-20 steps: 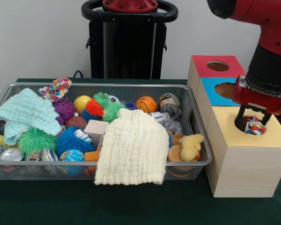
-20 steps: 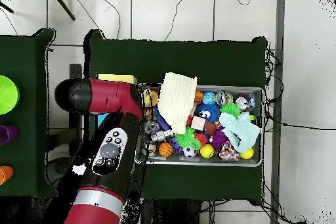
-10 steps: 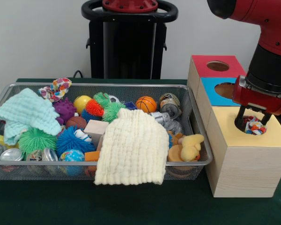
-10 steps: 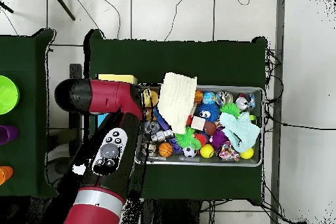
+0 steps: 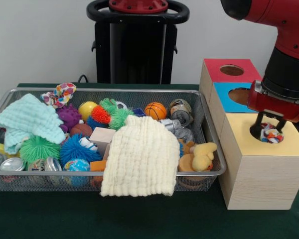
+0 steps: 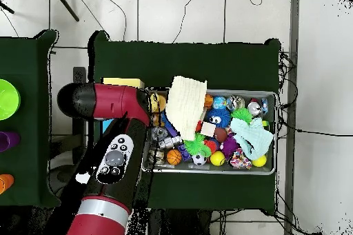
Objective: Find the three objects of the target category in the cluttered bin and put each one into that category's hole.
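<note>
At lower centre you see the cream cloth (image 5: pixel 139 157) draped over the wire bin (image 5: pixel 209 174). At right, the gripper (image 5: pixel 270 132) sits over the yellow box's hole (image 5: pixel 263 133), fingers open around the patterned scrunchie (image 5: pixel 271 133). Another scrunchie (image 5: pixel 60 93) lies upper left.

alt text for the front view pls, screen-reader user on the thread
A red and black robot arm holds its end effector over the hole of a yellow-topped wooden box, with a multicoloured scrunchie between its fingers at the hole. Blue-topped and red-topped boxes stand behind it. To the left, a wire mesh bin holds balls, spiky toys, cans, a yellow duck and two cloths.
</note>
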You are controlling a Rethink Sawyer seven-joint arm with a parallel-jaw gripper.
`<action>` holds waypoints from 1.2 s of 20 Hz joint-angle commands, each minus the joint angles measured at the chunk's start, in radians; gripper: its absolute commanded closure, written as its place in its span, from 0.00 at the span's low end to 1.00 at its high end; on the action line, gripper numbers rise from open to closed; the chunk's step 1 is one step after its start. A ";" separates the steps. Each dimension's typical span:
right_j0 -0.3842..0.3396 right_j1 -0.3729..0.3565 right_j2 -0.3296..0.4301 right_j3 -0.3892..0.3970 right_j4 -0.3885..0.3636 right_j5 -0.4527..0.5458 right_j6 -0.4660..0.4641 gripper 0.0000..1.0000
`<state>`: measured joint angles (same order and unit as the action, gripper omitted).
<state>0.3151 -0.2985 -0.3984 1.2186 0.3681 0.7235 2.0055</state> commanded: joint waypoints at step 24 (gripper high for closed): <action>-0.038 0.003 0.064 0.062 0.025 0.020 0.223 1.00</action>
<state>0.3191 -0.2977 -0.3984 1.2187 0.3681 0.7237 2.0055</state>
